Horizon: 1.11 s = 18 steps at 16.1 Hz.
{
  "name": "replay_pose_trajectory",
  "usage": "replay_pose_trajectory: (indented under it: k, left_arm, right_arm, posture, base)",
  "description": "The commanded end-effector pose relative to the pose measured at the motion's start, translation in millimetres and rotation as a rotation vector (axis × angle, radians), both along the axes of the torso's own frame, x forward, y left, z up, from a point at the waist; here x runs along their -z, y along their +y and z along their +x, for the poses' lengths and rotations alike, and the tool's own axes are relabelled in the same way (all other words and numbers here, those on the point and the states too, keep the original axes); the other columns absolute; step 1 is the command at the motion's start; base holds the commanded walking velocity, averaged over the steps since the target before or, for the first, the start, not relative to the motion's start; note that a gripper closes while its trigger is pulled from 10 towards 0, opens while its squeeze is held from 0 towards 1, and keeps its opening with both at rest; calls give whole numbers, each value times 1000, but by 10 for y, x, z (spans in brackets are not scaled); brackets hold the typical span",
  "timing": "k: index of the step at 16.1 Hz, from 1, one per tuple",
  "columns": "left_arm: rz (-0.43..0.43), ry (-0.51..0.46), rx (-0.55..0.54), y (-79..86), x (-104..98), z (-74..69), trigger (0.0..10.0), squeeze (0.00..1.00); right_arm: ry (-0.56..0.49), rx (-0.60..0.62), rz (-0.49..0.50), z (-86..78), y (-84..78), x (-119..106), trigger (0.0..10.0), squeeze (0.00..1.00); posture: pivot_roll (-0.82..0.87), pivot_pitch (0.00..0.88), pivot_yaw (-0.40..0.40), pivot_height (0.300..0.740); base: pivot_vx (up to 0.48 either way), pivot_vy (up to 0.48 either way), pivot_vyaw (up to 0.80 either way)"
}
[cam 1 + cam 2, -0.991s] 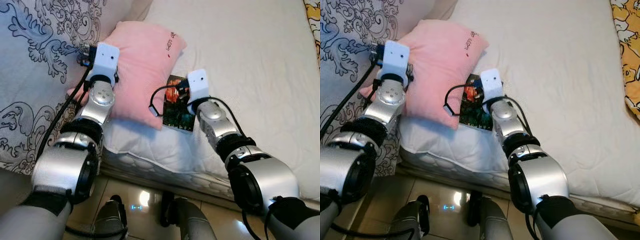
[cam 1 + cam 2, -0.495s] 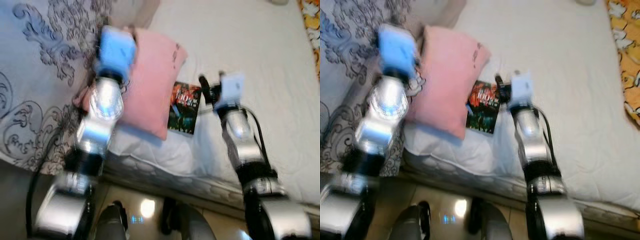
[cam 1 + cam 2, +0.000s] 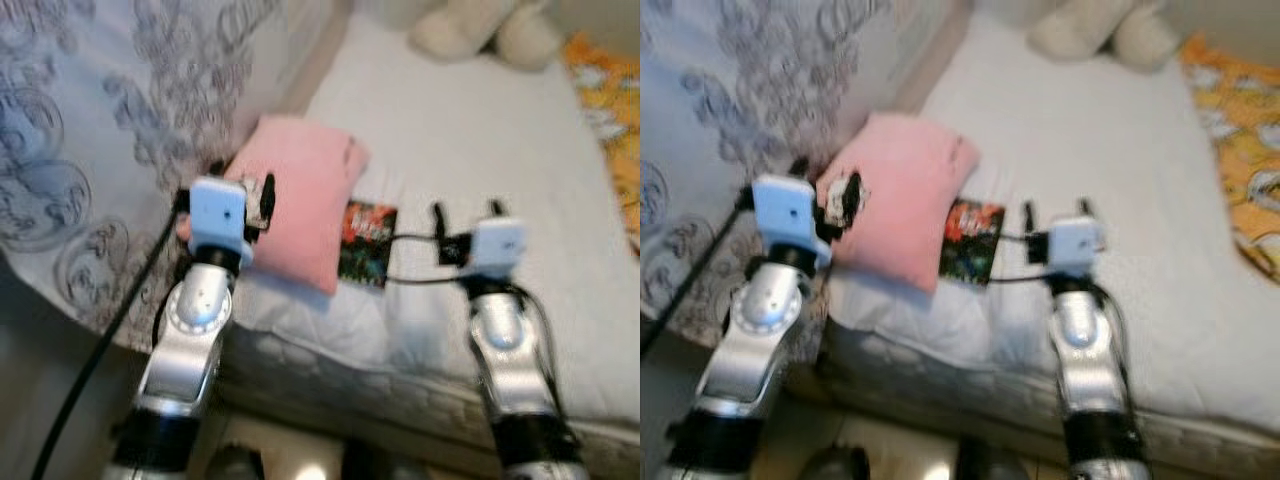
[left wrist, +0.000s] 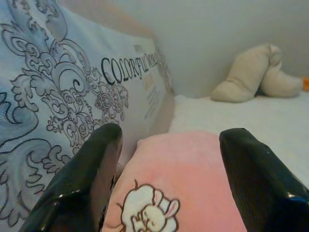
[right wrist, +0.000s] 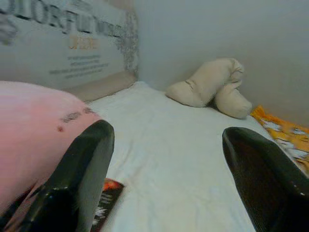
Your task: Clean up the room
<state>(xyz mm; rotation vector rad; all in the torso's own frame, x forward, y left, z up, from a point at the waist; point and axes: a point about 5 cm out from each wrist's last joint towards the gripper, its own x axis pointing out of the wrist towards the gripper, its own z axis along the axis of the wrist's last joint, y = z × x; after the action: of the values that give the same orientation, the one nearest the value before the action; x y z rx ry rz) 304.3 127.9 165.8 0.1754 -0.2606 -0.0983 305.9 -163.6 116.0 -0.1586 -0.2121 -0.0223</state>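
Observation:
A pink pillow (image 3: 305, 205) lies near the front edge of the white bed (image 3: 480, 130). A dark book with a red cover picture (image 3: 366, 243) lies flat against the pillow's right side. My left gripper (image 3: 243, 182) hovers open over the pillow's left edge, and the pillow's cartoon print (image 4: 147, 212) shows below its fingers (image 4: 87, 179). My right gripper (image 3: 465, 212) is open above the bare sheet, just right of the book. Nothing sits between its fingers (image 5: 82, 169), and a corner of the book (image 5: 108, 193) shows beside them.
A grey quilt with a swirl pattern (image 3: 90, 140) hangs over the bed's left side. A beige stuffed toy (image 3: 480, 30) lies at the head of the bed. An orange printed blanket (image 3: 612, 100) covers the far right. The floor is below the bed's front edge.
The camera has tilted up and back, bringing the bed's head into view. Both arms have lifted; the right gripper moved right, off the book. The left gripper stays by the pillow.

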Motion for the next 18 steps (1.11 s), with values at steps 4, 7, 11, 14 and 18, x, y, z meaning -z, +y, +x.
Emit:
replay_pose_trajectory:
  k: [4, 7, 11, 14, 18]
  left_arm:
    - [-25, 121, 12, -133, 263, 19, 10000, 0]
    - [-43, 164, -50, 34, 444, -35, 10000, 0]
    - [-17, 249, 17, 228, 645, -382, 10000, 0]
    - [-26, 313, 74, 252, 760, -594, 10000, 0]
    - [-57, 240, 74, 45, 578, -300, 10000, 0]
  right_arm:
    - [61, -33, 9, 29, 87, 47, 10000, 0]
    - [93, -83, 81, -30, 123, 159, 10000, 0]
    - [174, -26, 153, -352, -130, 354, 10000, 0]
    - [233, -38, 97, -624, -258, 528, 10000, 0]
    - [190, -66, 82, -411, -124, 430, 10000, 0]
  posture:
    - [-13, 0, -34, 740]
    - [-4, 0, -41, 740]
    - [4, 0, -21, 740]
    - [30, 0, -28, 740]
    - [21, 0, -25, 740]
  base:
    - [0, -480, 0]
    - [0, -480, 0]
    - [0, -360, 0]
    - [0, -160, 0]
    - [0, -474, 0]
